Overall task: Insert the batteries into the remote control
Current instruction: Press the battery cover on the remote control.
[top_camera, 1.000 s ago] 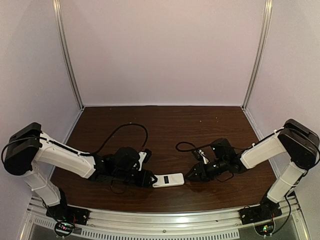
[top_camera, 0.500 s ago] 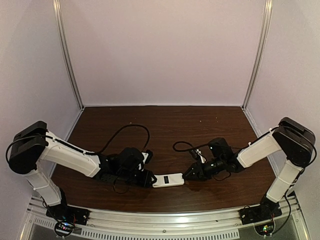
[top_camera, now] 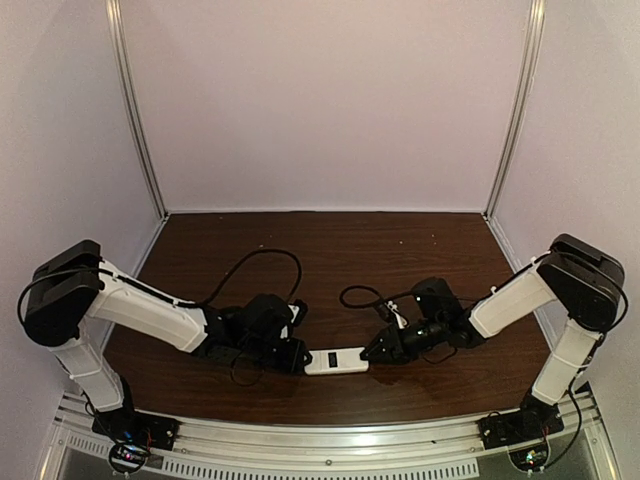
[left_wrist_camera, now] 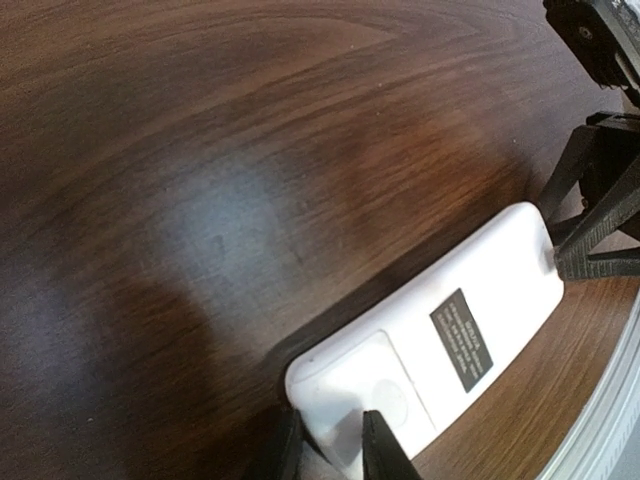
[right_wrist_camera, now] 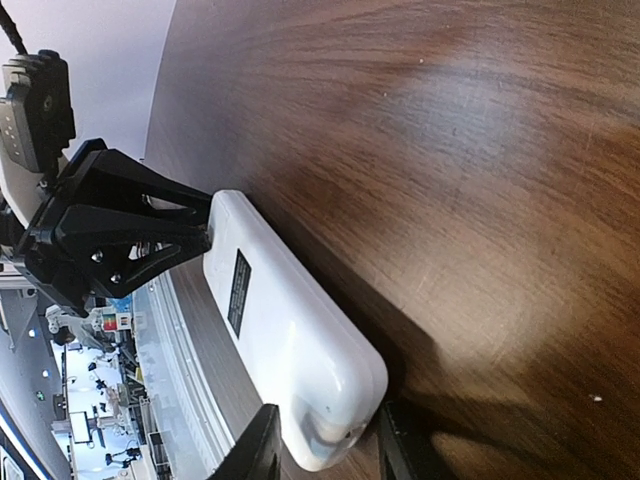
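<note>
The remote control (top_camera: 336, 359) lies white back up near the table's front edge, with a dark label (left_wrist_camera: 462, 340) on its back. My left gripper (top_camera: 300, 358) is closing on its left end. In the left wrist view the gripper (left_wrist_camera: 330, 455) is closing around the corner by the cover panel. My right gripper (top_camera: 375, 354) is closing on the opposite, rounded end. In the right wrist view that gripper (right_wrist_camera: 325, 450) has a finger on each side of the remote control (right_wrist_camera: 280, 330). The batteries are out of view.
The brown wooden table (top_camera: 330, 250) is walled in by pale panels on three sides. A metal rail (top_camera: 320, 440) runs along the front edge. Black cables (top_camera: 262, 255) loop over the table behind both wrists.
Both grippers have narrowed onto the ends of the remote control. The right arm has slid slightly left. The remote control has stayed in the same spot.
</note>
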